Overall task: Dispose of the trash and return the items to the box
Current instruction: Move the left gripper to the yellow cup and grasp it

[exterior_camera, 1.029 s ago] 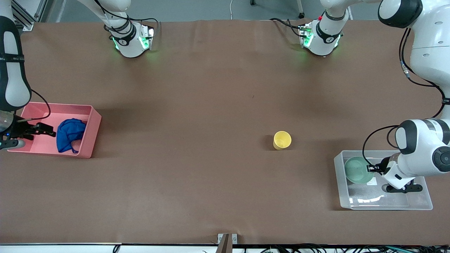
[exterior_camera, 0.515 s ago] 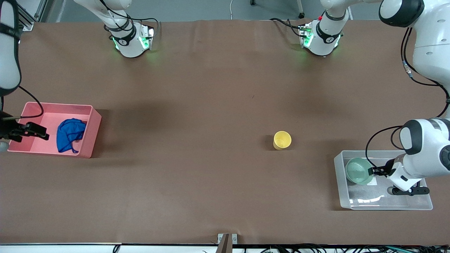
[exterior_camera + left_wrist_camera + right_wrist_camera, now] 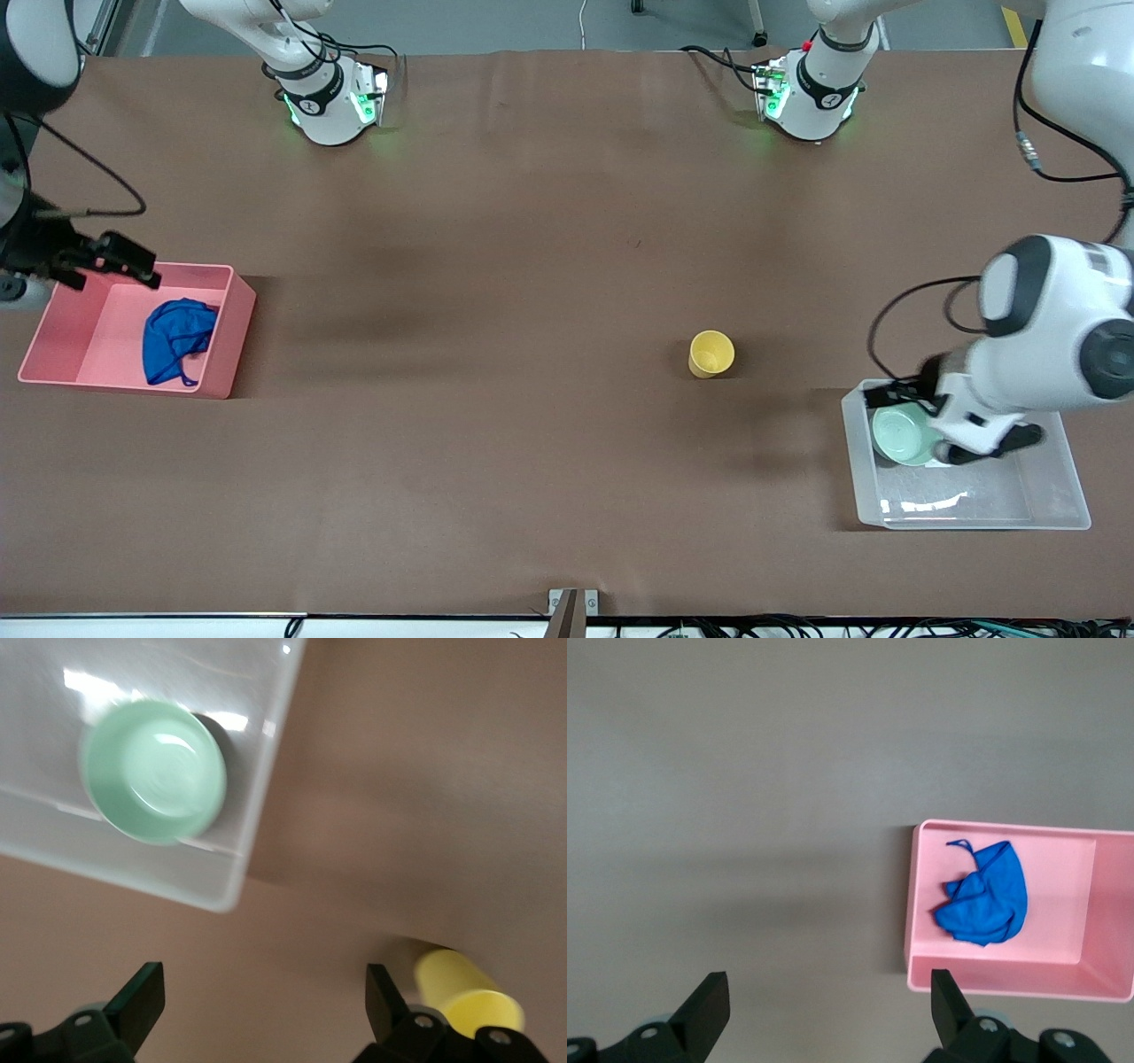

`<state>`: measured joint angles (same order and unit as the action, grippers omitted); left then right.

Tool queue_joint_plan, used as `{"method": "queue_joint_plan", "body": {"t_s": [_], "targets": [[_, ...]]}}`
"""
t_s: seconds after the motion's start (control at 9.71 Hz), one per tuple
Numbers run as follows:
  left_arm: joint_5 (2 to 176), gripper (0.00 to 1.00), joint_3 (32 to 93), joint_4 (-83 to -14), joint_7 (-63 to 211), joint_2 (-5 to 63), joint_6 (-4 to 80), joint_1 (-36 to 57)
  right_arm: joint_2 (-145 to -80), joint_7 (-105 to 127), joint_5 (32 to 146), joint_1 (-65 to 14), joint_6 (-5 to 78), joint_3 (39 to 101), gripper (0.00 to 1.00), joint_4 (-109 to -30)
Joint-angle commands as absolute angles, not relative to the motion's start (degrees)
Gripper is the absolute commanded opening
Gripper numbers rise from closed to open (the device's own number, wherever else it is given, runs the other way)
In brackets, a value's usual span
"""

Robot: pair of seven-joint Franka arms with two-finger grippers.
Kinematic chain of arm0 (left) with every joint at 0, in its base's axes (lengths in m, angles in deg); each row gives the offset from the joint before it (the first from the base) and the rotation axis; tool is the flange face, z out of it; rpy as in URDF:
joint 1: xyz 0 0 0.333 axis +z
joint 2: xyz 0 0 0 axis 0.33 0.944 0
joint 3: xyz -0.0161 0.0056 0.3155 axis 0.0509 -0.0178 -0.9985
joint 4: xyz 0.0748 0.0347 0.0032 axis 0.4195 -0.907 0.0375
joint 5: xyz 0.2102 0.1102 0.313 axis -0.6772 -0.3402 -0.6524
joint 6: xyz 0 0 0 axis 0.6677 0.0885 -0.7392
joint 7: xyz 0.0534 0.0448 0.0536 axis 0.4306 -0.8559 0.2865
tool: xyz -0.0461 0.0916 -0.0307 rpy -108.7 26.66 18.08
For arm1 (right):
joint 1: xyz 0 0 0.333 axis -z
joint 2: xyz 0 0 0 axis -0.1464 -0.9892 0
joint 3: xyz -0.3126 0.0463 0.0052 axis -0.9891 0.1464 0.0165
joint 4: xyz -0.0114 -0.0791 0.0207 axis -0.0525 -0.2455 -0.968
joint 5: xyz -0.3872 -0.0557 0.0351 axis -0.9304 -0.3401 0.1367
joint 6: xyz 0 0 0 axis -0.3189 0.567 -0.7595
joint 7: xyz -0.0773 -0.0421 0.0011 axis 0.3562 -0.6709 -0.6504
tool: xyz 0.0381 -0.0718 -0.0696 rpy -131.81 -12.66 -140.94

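Trash, a bright blue soft fabric wad (image 3: 177, 340), lies discarded in the pink rectangular bin (image 3: 232, 332). Right gripper (image 3: 111, 264) hangs over its rim, wide open, empty. Pale mint-green round bowl (image 3: 899, 434) sits in the clear plastic box (image 3: 1059, 514); left gripper (image 3: 264, 1010) above, spread, holding nothing. Small yellow cup (image 3: 710, 353) waits on the brown table (image 3: 496, 266).

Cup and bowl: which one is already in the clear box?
The mint-green bowl; it sits inside the clear box. The yellow cup stands on the bare table, outside it, toward the middle.
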<state>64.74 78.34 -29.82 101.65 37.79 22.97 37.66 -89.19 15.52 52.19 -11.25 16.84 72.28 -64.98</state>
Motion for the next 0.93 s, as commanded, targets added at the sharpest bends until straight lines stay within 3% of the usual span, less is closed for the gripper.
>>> {"method": "queue_joint_plan", "body": {"t_s": [0.0,0.51,0.82], "targets": [[64.80,1.00,82.70,-37.46,113.44,38.42,27.82,38.34,-85.81,17.27,51.34,-12.81,15.13,72.06,1.00,-66.32],[64.01,1.00,84.91,-54.94,121.91,35.71,47.32,38.08,-87.29,17.01,51.34,-11.94,12.39,71.97,1.00,-59.98],[63.83,0.96,85.62,-61.12,122.28,34.99,54.03,37.64,-88.79,16.83,51.34,-10.54,12.83,71.62,1.00,-60.24]]}}
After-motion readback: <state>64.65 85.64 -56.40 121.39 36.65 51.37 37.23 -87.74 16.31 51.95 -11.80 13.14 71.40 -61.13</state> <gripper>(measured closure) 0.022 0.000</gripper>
